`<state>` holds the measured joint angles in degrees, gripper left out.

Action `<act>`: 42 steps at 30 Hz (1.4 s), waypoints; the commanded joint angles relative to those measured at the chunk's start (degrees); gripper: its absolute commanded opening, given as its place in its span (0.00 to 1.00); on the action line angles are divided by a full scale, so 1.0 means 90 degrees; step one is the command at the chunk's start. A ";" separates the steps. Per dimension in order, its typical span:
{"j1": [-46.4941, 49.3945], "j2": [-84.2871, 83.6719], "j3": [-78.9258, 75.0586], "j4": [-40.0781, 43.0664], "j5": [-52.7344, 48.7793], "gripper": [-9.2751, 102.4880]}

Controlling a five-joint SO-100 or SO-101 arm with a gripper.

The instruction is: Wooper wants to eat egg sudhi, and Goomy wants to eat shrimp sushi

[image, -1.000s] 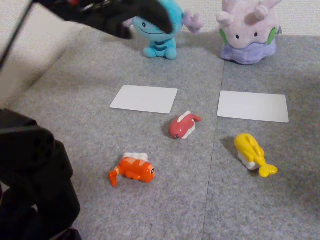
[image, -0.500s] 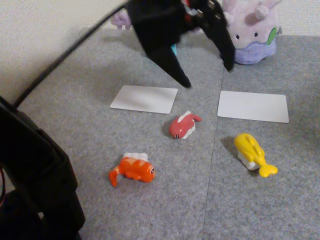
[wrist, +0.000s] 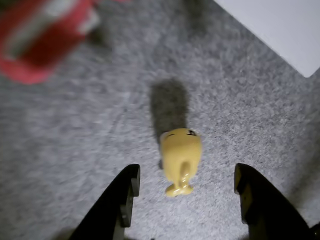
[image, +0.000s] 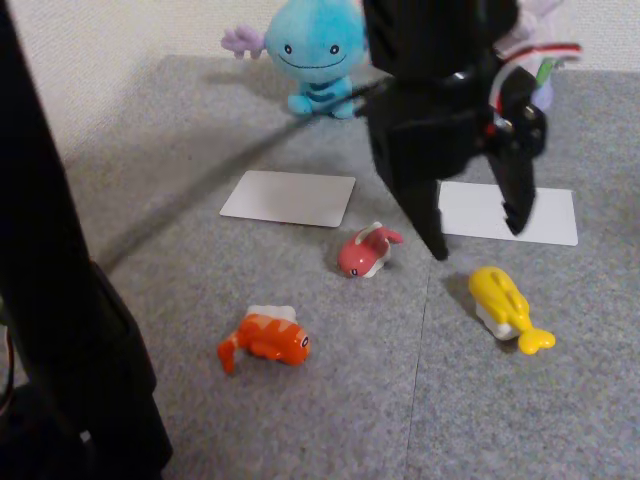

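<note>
- Currently I see the egg sudhi [image: 506, 307] lying on the grey carpet [image: 330, 420], just below the right-hand white card [image: 545, 215] in the fixed view.
- I read the gripper [wrist: 186, 191] as partly open and empty; in the wrist view its fingers flank the egg sudhi [wrist: 180, 157] without contact.
- Left of the egg sudhi: red-pink sushi [image: 366, 250], then shrimp sushi [image: 266, 337].
- Beyond it: Wooper [image: 312, 52]; Goomy [image: 540, 60] is mostly hidden by the arm.
</note>
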<state>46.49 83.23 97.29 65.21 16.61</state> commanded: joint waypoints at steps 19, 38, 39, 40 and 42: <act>0.0273 -0.0898 -0.0527 -0.0068 -0.0166 0.28; 0.0273 -0.0928 -0.0527 -0.0098 -0.0166 0.19; 0.0273 -0.0928 -0.0527 -0.0098 -0.0186 0.19; 0.0293 -0.0928 -0.0527 -0.0098 -0.0205 0.19; 0.0439 -0.0889 -0.0527 -0.0107 -0.0225 0.20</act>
<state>48.87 74.62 94.66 64.78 14.94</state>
